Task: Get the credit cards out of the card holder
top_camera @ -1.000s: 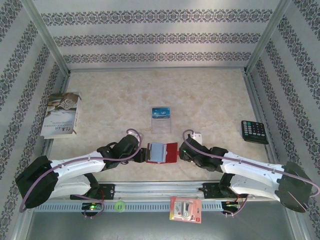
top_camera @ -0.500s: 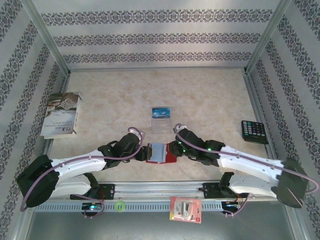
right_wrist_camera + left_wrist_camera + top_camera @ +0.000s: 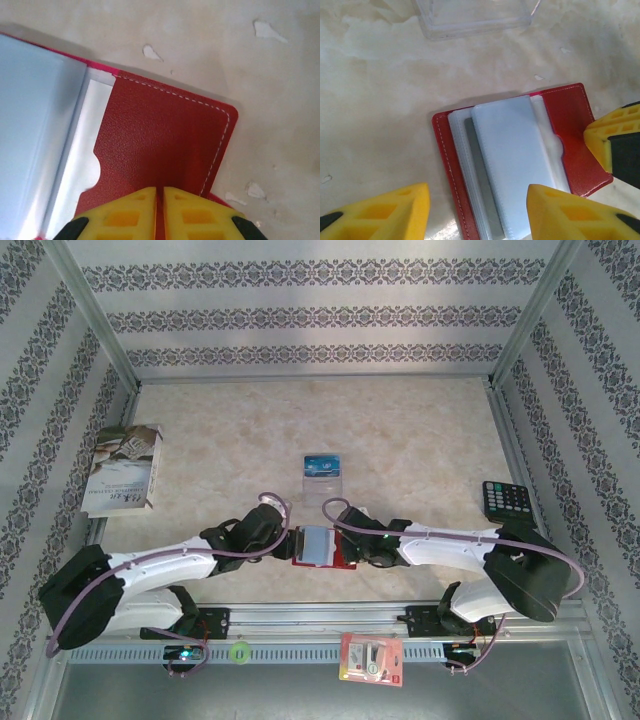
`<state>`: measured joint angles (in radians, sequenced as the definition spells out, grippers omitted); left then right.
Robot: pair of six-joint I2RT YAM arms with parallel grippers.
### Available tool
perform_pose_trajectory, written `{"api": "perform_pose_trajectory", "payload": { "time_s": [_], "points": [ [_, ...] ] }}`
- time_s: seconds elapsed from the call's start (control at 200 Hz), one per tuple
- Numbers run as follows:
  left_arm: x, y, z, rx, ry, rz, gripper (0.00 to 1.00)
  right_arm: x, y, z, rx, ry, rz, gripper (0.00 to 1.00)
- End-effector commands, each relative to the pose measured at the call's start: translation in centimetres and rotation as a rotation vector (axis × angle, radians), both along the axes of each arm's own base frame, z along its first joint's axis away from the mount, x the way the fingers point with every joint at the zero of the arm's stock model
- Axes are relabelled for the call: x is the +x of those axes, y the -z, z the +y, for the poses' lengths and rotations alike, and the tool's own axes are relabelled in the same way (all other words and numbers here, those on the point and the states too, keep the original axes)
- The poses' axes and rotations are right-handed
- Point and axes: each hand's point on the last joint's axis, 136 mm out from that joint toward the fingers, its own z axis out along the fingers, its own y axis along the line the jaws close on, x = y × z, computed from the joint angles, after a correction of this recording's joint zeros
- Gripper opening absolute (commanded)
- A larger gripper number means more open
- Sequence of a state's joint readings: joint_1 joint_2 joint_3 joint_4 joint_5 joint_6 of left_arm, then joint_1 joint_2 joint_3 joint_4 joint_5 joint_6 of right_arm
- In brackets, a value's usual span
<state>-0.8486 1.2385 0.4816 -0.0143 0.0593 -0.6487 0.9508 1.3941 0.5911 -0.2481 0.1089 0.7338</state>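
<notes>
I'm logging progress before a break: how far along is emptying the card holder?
Done: the card holder lies open; a blue card sits at the clear stand. In hand: the right gripper rests its closed fingers on the red flap, and the left gripper is open around the holder. Left: a grey card tucked in the pockets.

Card holder (image 3: 318, 545) just before stand (image 3: 323, 490)

Probably a robot lab's test booth: wallpapered panels (image 3: 320, 315), metal frame posts (image 3: 90, 315), marble-look tabletop (image 3: 420, 440), two arms (image 3: 150, 565) on a rail (image 3: 320, 615).
</notes>
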Motion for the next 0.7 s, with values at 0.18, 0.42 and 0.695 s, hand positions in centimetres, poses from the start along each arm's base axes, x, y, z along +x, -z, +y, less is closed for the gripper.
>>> {"api": "perform_pose_trajectory", "payload": {
  "time_s": [0.18,0.42,0.695],
  "points": [
    [1.1,0.5,0.8,0.062,-0.04,-0.004,0.49,0.7,-0.1,0.3,0.015,-0.088,-0.084,0.23],
    [1.0,-3.4,3.5,-0.006,-0.149,-0.125,0.6,1.0,-4.4,3.3,0.103,-0.187,-0.195,0.6],
    [0.5,-7.0,7.0,-0.005,-0.224,-0.242,0.85,0.7,-7.1,5.9,0.067,-0.19,-0.223,0.75]
  ]
}}
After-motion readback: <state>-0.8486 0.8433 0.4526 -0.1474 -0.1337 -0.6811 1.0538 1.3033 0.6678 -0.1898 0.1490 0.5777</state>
